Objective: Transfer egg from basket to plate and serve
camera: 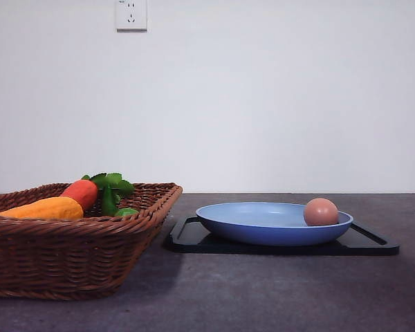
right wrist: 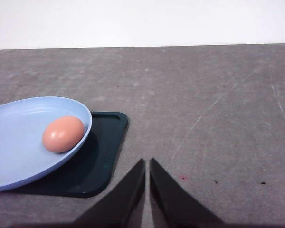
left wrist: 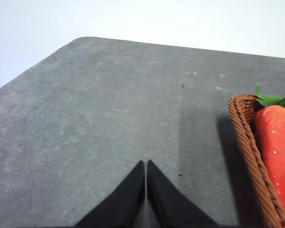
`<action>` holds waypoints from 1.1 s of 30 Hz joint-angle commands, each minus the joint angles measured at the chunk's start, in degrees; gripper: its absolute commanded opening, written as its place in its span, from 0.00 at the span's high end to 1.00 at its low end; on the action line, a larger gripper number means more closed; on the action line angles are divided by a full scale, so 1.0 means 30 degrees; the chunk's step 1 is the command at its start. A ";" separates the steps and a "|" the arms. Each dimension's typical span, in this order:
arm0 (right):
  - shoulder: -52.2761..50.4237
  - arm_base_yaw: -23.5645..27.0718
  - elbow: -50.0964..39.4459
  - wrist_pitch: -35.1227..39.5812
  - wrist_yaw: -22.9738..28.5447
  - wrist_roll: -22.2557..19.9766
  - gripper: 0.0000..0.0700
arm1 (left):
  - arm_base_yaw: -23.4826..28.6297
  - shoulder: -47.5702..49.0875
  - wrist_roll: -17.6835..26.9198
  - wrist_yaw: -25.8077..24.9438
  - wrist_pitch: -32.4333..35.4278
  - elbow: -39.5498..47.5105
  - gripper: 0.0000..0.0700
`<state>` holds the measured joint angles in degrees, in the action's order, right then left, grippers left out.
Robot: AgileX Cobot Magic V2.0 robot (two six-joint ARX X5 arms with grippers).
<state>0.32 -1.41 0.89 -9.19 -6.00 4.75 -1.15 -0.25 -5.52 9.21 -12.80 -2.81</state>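
From the front, the egg (camera: 321,211) lies inside the plate (camera: 263,232), against its raised rim on the robot's right side, and the plate sits on a flat black tray (camera: 363,243) on the dark tabletop (camera: 263,297). The rim probably keeps the egg from rolling off, and the tray under the plate suggests the pair is meant to be served together. The basket (camera: 69,256) stands just beside the tray toward the left edge of the tabletop, holding an orange vegetable (camera: 45,208), a red carrot (camera: 81,193) and green leaves (camera: 111,185); no egg shows in it, so the transfer looks done. In the left wrist view, the left claw (left wrist: 146,166) hangs over bare tabletop beside a corner of the basket, its fingers pressed together on nothing. In the right wrist view, the right claw (right wrist: 147,164) is likewise drawn together and empty, over bare tabletop near a tray corner and apart from the plate. The egg here is smooth, brownish-pink, oval and unbroken, lying on its side against the pale blue rim, far smaller than the plate.
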 commanded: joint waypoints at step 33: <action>-0.0036 0.0029 -0.0117 0.0058 0.0007 0.0182 1.00 | 0.0015 0.0022 -0.0029 0.0080 -0.0299 0.0430 1.00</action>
<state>0.32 -1.41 0.89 -9.19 -6.00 4.75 -1.15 -0.25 -5.50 9.21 -12.80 -2.81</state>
